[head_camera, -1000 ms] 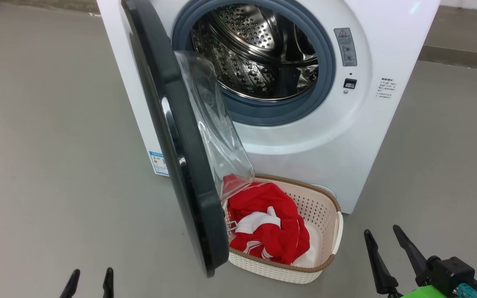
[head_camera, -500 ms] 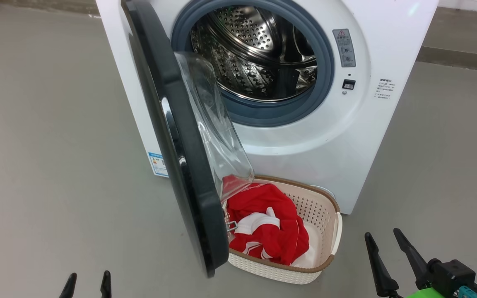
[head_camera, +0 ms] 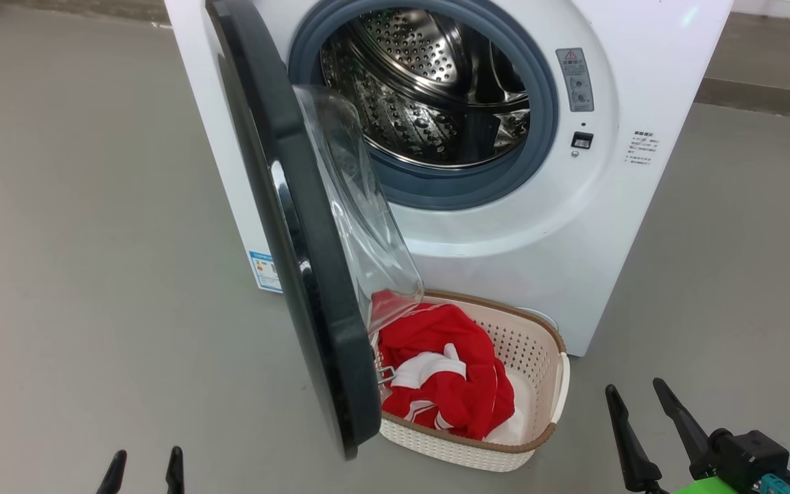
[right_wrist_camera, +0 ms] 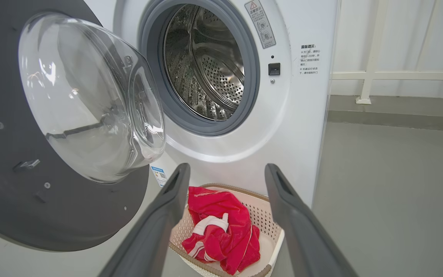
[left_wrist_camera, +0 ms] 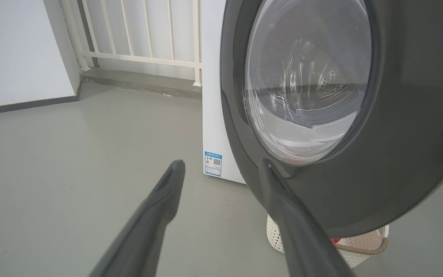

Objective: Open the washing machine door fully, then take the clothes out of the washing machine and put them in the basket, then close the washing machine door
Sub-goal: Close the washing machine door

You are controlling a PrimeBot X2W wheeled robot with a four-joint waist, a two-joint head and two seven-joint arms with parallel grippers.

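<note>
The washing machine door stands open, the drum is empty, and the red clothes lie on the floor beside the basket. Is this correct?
One thing is wrong: the red clothes lie inside the basket, not beside it, as the head view shows. The door does stand open and the drum is empty.

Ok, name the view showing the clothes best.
Right wrist view: the clothes lie unobstructed in the basket. In the head view the door overlaps their edge; the left wrist view catches a red sliver beneath it.
</note>
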